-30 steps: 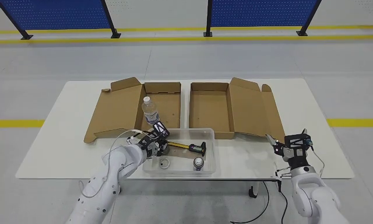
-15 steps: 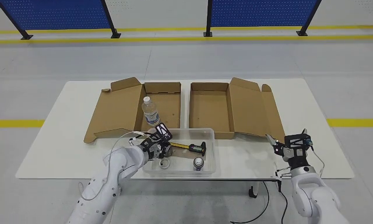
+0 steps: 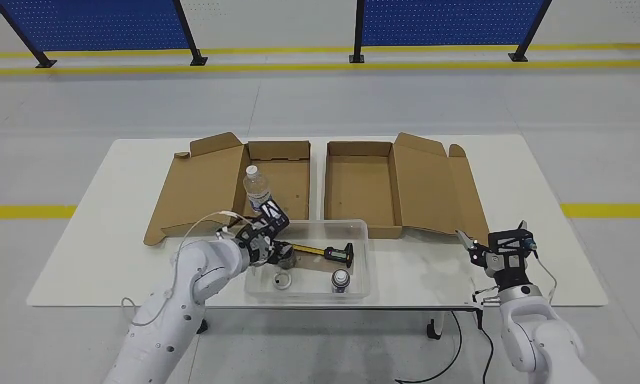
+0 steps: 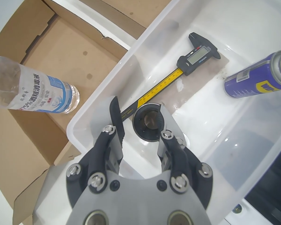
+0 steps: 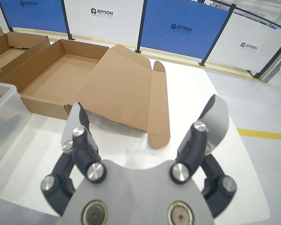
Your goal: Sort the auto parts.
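Note:
My left gripper (image 4: 137,105) hangs over the near-left part of the clear plastic bin (image 4: 100,90), partly open over a dark round metal part (image 4: 148,121). In the top view this gripper (image 3: 274,248) is at the bin's (image 3: 362,284) left end. A digital caliper (image 4: 178,73) with a yellow scale lies on the bin floor, and a blue spray can (image 4: 255,80) lies on the near side of it. My right gripper (image 5: 146,108) is open and holds nothing, low over the table's front right corner (image 3: 497,244).
Two open cardboard boxes stand behind the bin. The left box (image 3: 215,199) has a clear bottle (image 3: 258,189) standing in it; the right box (image 5: 58,73) has its flap spread out on the table. Bare tabletop (image 3: 430,269) lies between the bin and the right gripper.
The left gripper has opened a little, staying about where it was. The right arm has stayed still.

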Robot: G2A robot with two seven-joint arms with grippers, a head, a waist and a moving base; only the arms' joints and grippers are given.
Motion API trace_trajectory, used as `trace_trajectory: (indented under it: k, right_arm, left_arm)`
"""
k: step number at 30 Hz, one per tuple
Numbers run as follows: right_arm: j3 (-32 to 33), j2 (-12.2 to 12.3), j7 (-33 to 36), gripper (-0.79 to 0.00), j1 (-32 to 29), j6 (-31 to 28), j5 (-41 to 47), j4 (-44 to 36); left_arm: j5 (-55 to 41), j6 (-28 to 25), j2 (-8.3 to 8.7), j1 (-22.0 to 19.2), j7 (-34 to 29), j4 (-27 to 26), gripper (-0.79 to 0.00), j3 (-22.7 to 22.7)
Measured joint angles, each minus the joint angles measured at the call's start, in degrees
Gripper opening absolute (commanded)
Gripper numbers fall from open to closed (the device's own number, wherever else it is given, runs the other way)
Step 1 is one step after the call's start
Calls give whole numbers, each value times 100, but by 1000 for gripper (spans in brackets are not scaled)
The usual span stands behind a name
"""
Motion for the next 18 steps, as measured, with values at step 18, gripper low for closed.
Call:
trace_trajectory:
  k: [18]
  right_arm:
    - [0,0,0,0,0,0,0,0]
  left_arm:
    - [0,-473,65,-386,-254,380,-446,149]
